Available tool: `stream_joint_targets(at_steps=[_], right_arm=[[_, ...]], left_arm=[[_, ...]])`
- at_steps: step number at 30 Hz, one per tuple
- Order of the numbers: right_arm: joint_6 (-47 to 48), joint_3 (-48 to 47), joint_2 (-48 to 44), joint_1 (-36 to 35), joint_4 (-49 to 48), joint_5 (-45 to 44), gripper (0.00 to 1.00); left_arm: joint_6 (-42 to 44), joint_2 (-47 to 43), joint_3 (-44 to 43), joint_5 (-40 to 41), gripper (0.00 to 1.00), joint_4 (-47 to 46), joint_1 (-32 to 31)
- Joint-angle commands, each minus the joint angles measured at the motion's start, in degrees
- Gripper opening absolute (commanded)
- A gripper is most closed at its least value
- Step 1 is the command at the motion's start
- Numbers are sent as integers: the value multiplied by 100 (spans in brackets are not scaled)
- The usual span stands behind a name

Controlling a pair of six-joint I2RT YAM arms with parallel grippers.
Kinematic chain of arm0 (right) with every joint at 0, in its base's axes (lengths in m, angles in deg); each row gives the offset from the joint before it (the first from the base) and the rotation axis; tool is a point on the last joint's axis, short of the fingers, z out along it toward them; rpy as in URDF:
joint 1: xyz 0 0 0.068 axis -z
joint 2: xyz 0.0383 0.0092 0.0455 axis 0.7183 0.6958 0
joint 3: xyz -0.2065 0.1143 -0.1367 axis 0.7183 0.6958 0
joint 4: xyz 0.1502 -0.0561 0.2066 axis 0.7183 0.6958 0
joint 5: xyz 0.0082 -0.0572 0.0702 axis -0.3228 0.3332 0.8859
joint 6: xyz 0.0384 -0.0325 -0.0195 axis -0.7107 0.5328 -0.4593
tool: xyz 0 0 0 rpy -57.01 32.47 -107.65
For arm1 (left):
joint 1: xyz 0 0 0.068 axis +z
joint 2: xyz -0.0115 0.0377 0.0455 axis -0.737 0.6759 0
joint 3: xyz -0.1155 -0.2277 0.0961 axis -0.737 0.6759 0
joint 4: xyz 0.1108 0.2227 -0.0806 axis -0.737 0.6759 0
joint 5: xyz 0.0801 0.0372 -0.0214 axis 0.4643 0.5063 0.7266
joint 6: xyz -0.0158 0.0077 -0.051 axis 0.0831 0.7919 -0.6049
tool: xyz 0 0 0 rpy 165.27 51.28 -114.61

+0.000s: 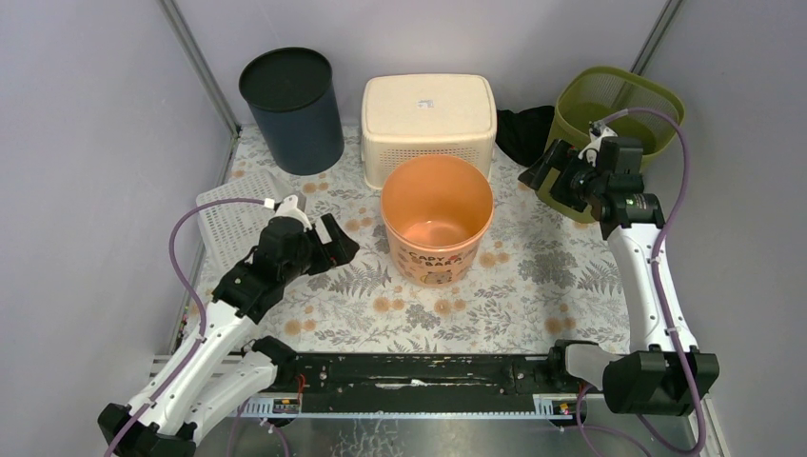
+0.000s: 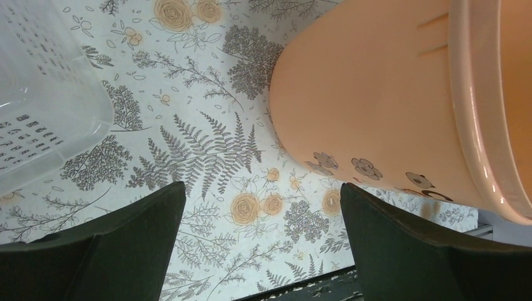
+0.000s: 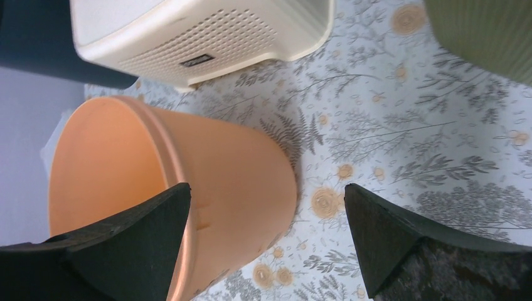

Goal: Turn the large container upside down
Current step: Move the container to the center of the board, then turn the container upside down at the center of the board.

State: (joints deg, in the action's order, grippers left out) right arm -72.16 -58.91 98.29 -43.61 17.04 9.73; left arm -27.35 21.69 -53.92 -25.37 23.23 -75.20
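**Inventory**

- One orange container (image 1: 438, 252) stands upright, mouth up, at the centre of the frame in the top view. It rests on the floral-covered desk (image 1: 533, 276).
- One cream basket (image 1: 428, 119) sits inverted, just behind the orange container.
- One dark round bin (image 1: 293, 114) sits mouth up at upper left.
- One green mesh basket (image 1: 609, 90) sits mouth up at upper right.
- One white perforated tray (image 1: 228, 224) lies at the left edge.
- One black cloth (image 1: 525, 131) lies between the cream basket and the green basket.
- There are two arms, each with one pair of fingers.

**Arm pose**

- **Left arm:** It rises from its base at lower left and reaches toward the centre.
  - The left gripper (image 1: 338, 252) sits just left of the orange container, near the tray.
  - In the left wrist view the fingers (image 2: 144, 244) are released and spread wide.
  - The container wall (image 2: 376, 94) fills the upper right of that view, apart from both fingers.
  - The tray corner (image 2: 44, 94) occupies the upper left.
- **Right arm:** It stands from its base at lower right, with the forearm running up the right side.
  - The right gripper (image 1: 544, 181) points left, in front of the green basket.
  - In the right wrist view the fingers (image 3: 389, 238) are released and spread wide.
  - The orange container (image 3: 238, 175) shows at lower left of that view, its open mouth toward the left edge.
  - The cream basket (image 3: 188, 31) lies above it, the dark bin (image 3: 31, 44) at upper left and the green basket (image 3: 483, 31) at upper right.
  - Contact between the near finger and the container cannot be judged from this view.
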Motion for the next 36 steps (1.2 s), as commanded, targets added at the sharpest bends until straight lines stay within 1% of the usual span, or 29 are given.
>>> stream_joint_targets(at_steps=[1,9,18,29,36], right_arm=[[26,-280,-215,-138,-53,760,100],[-174,-263,-381,-287,-186,1364,100],[-547,-293,-485,-348,-493,2047,99],[-779,-337,-411,-496,-741,2290,100],[-890,-482,-309,-596,-871,2424,99]], left_arm=[[59,1,43,-68,100,-599,-22],[28,-99,153,-210,100,-772,-22],[-70,-141,124,-169,100,-656,-22],[-11,-334,149,26,100,-655,-27],[-222,-388,153,210,100,-586,-22]])
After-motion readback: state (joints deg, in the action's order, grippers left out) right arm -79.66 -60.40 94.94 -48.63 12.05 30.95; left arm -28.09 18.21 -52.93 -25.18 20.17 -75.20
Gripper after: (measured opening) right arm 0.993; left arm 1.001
